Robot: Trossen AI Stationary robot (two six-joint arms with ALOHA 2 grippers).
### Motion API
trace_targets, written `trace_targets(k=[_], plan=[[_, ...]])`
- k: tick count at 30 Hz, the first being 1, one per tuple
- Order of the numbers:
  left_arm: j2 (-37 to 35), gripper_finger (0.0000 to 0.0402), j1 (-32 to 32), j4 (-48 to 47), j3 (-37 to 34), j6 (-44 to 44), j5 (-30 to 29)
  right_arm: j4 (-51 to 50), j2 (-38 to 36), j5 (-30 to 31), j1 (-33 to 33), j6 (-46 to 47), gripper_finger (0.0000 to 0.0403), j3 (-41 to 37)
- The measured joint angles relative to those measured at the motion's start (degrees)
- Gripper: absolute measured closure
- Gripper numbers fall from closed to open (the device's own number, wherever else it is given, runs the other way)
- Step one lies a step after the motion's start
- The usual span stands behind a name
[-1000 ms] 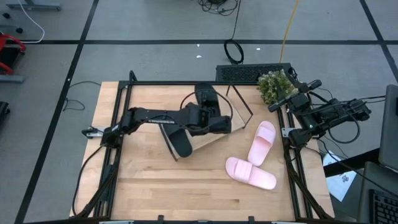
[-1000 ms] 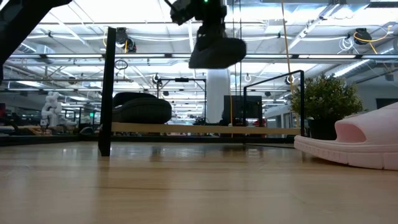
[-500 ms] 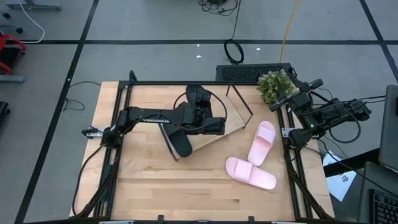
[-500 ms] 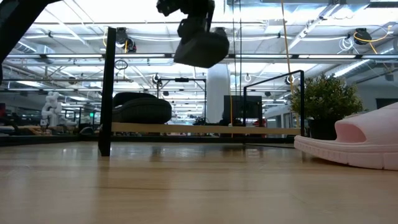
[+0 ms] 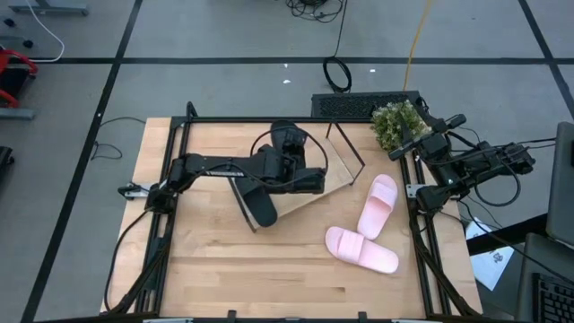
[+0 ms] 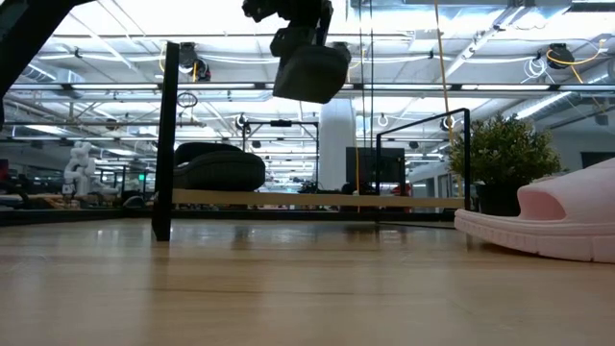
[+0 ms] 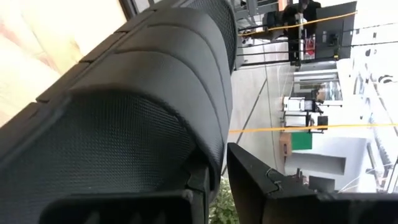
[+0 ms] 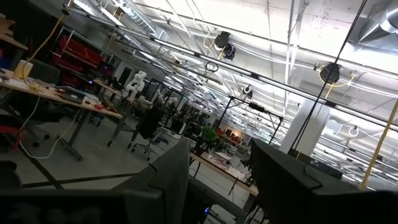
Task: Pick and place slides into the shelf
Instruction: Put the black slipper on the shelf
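Note:
My left gripper (image 5: 291,157) is shut on a black slide (image 5: 287,135) high over the shelf (image 5: 336,179), a light board in a thin black frame. In the low view the slide (image 6: 309,69) hangs under the gripper (image 6: 304,29). A second black slide (image 5: 261,205) rests sole-down on the board's left part, also seen in the low view (image 6: 219,168). Two pink slides (image 5: 378,205) (image 5: 360,249) lie on the tabletop at the right. My right gripper (image 8: 217,186) is open and empty, held off the table's right edge (image 5: 448,166). My left gripper pinches the black slide beside its ribbed strap (image 7: 205,143) between its two fingers; one finger (image 7: 264,193) lies against the slide's outer side. The slide itself hides the rest of the contact. The slide hangs below the gripper, tilted, lifted clear of the shelf.
A potted plant (image 5: 395,124) stands at the table's far right corner, near the shelf's right end. The table's black side rails (image 5: 170,215) run along both sides. Bare tabletop (image 5: 233,269) lies toward the near edge.
My left gripper has gone a little toward the table's left edge with the black slide, staying high. The slide has turned about under the gripper and shows narrower in the low view than a second ago.

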Motion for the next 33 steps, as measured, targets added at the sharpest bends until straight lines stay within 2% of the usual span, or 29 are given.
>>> trace_targets(k=[7, 14, 22, 33], plan=[[0.0, 0.0355, 0.29, 0.05, 0.0, 5.67, 1.71, -0.88, 0.0, 0.0, 0.0, 2.02, 0.0243, 0.01], [0.0, 0.0355, 0.35, 0.85, 0.0, 5.09, 4.17, -12.56, 0.15, -0.02, 0.0, 3.5, 0.0243, 0.01], [0.0, 0.0355, 0.59, 10.76, 0.0, 6.06, 3.81, -24.74, 1.7, -0.31, 0.92, 4.48, 0.0243, 0.01], [0.0, 0.0355, 1.94, 13.17, 0.0, 7.12, 4.89, -25.73, 4.88, -0.33, 7.64, 0.19, 0.0243, 0.01]])
